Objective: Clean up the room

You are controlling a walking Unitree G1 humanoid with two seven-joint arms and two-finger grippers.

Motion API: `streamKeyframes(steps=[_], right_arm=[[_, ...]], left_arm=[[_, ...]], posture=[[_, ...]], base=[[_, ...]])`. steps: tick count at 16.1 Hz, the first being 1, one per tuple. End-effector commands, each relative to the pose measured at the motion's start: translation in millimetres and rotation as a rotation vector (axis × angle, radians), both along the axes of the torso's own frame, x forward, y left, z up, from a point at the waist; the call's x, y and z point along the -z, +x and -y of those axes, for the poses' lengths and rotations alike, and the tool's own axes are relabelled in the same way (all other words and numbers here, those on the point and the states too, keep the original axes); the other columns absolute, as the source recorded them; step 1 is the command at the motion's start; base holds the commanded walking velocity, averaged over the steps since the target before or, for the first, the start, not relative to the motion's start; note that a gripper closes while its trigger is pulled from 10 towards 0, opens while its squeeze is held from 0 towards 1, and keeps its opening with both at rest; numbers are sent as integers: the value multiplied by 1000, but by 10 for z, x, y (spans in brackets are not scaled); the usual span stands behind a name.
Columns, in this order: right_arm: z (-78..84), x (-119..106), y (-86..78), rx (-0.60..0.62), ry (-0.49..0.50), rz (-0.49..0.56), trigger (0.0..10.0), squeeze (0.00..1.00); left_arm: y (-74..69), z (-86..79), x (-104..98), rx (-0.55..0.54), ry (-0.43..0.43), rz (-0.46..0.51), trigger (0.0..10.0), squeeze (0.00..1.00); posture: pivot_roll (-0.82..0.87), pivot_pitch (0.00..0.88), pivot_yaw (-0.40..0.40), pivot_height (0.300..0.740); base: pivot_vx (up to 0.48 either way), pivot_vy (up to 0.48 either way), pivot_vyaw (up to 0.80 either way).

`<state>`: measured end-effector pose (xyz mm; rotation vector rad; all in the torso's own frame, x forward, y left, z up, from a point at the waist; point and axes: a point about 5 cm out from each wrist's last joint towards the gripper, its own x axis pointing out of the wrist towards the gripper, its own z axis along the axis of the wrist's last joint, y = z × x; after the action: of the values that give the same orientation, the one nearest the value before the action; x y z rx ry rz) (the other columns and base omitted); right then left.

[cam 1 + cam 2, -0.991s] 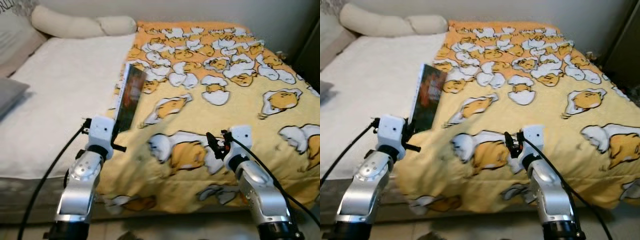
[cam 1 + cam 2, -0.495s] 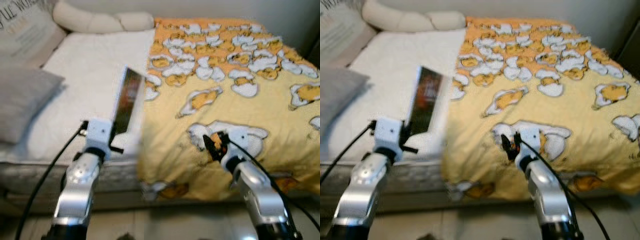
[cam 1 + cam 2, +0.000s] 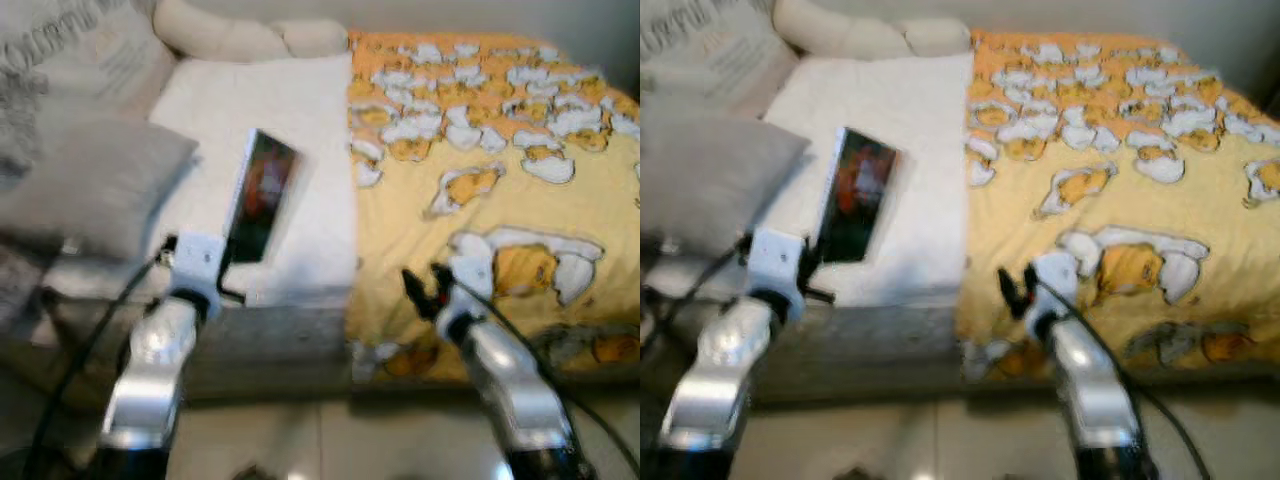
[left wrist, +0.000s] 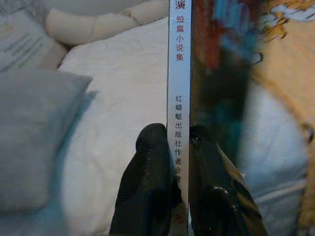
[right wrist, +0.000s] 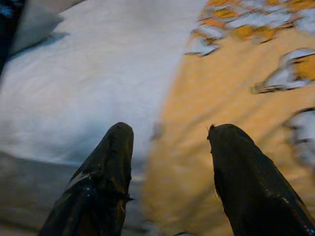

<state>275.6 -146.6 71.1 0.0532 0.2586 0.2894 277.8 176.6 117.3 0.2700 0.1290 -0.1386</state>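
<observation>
dark book (image 3: 262, 197) upright in left claw (image 4: 172, 147)

Bedroom, bed (image 3: 290, 200), pillows (image 3: 95, 185), patterned blanket (image 3: 500, 180)

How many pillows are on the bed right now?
3: a grey pillow at the robot's left, a lettered pillow behind it, and a long cream bolster by the wall. Others may lie outside the frame.

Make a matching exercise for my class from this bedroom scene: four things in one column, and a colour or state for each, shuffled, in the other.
Things:
1. book
2. right gripper
3. blanket
4. pillow

Colour or state:
A. grey
B. yellow with white and orange cartoon egg print
C. jaws open, holding nothing
D. clamped upright in the left gripper

Pairs: 1-D, 2-C, 3-B, 4-A
</observation>
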Motion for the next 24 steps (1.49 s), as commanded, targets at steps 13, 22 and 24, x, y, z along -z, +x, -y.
streamKeyframes(steps=[13,22,24], right_arm=[[-169,-70,10,-158,-2,38,10000,0],[-97,-76,25,-116,23,35,10000,0],[-81,-78,26,-112,23,36,10000,0]], left_arm=[[-2,0,-161,29,-14,64,10000,0],[-5,-25,-138,33,-22,48,10000,0],[-6,-21,-131,36,-25,45,10000,0]], posture=[[11,0,12,740],[8,0,13,740],[4,0,14,740]], base=[[147,0,369],[347,0,0],[347,0,0]])
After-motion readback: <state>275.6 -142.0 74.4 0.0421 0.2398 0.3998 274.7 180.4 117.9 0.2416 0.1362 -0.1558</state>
